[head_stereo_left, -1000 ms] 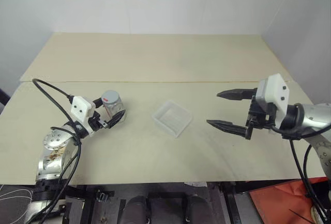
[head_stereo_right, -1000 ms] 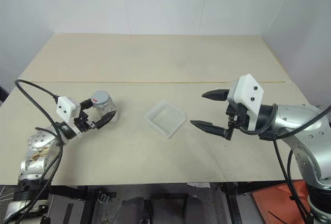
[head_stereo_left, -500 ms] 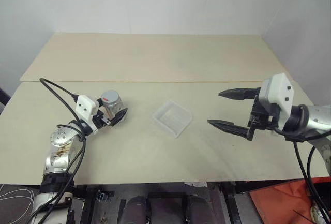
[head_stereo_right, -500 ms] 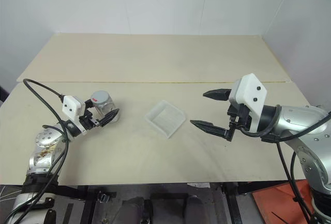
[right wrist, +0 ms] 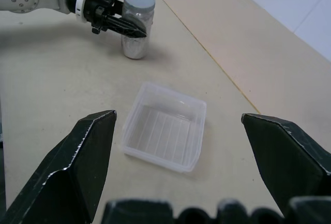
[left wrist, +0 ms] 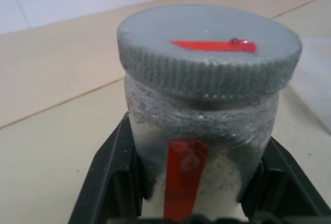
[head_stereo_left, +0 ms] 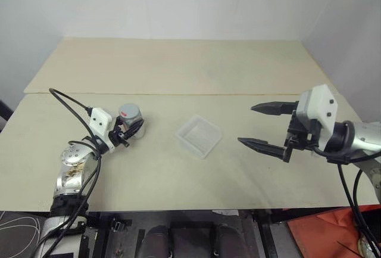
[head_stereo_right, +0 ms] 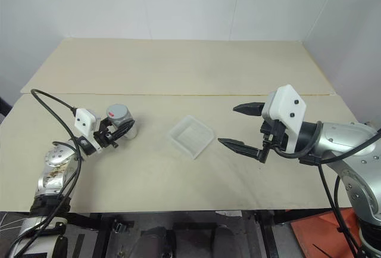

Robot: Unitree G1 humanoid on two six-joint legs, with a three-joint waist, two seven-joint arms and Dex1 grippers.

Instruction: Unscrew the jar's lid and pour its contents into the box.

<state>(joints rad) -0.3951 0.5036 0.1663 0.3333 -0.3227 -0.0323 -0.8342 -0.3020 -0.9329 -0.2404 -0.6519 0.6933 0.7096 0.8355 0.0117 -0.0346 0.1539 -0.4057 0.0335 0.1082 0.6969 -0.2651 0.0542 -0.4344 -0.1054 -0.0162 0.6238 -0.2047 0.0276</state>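
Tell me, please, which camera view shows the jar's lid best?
The left wrist view: the lid is seen close up, with its ribbed edge and red strip plain, screwed onto the jar. Both head views show it as a small grey disc beside the left claw; the right wrist view shows it small and far off.

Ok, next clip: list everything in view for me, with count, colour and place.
jar: one, clear silvery with a red strip, upright on the table's left side
lid: one, grey with a red mark, on the jar
box: one, clear whitish, ribbed bottom, mid-table, apart from the jar
table: one, beige
left hand: black fingers shut on the jar's body
right hand: black fingers open, above the table right of the box
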